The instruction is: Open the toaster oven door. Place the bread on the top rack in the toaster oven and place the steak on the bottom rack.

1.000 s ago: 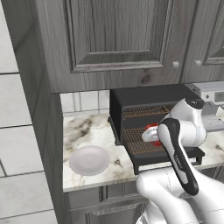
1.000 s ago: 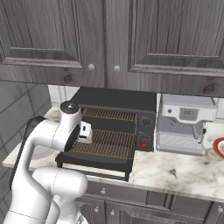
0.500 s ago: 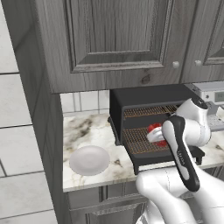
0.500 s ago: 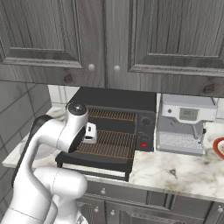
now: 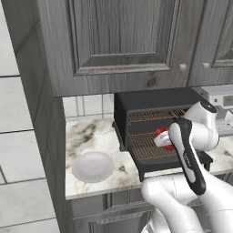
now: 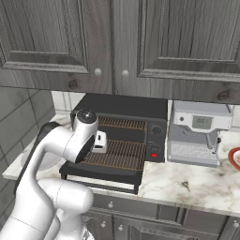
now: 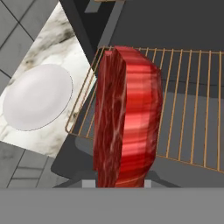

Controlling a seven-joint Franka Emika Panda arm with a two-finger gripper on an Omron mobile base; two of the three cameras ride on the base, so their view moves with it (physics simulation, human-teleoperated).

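Between the gripper's fingertips the steak is clamped, standing on edge above the bottom rack of the toaster oven, door down. At 9 o'clock in the hand view lies a white plate; the right base view adds a coffee machine. Since 1 second ago the hand has moved farther over the rack.
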